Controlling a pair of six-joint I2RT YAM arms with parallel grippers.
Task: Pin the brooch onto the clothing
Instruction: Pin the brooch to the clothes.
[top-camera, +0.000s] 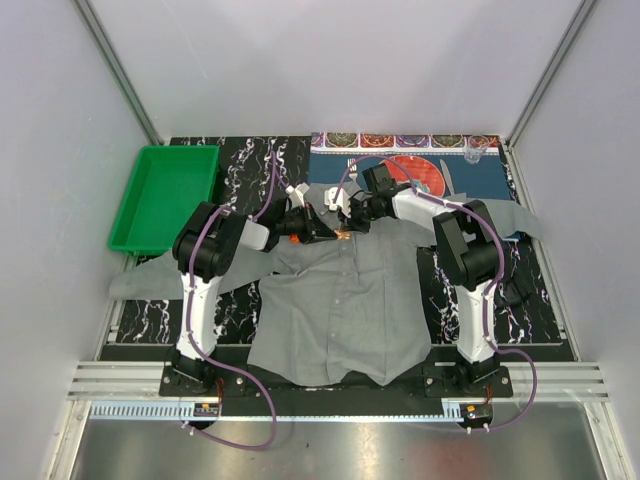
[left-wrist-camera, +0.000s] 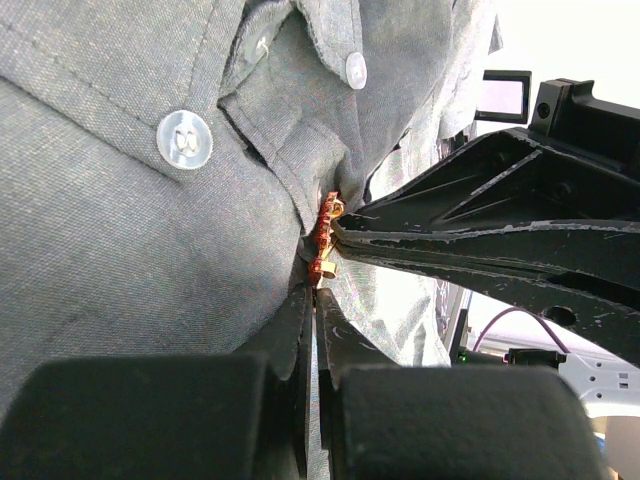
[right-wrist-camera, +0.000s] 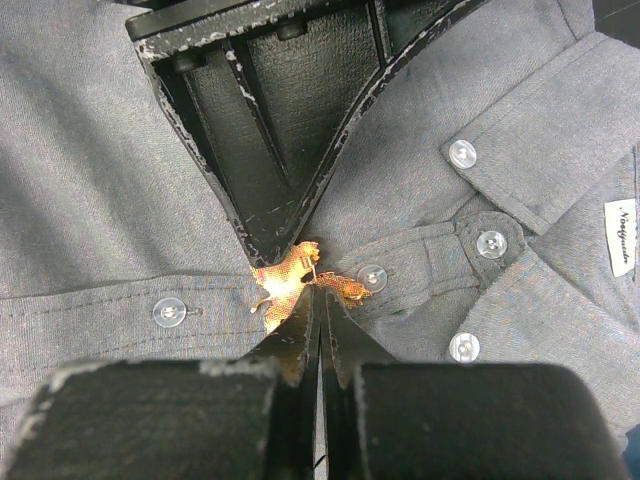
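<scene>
Beside the collar of the shirt (top-camera: 340, 310), mid-frame from above, left end effector (left-wrist-camera: 315, 300) and right end effector (right-wrist-camera: 320, 310) both pinch shut on the brooch (right-wrist-camera: 288, 285), probably steadying it while fastening.

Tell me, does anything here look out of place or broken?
Nothing looks spilled or damaged. The shirt only lies rumpled, its button placket lying where the left fingers and the right fingers press shut from opposite sides on the small orange brooch.
</scene>
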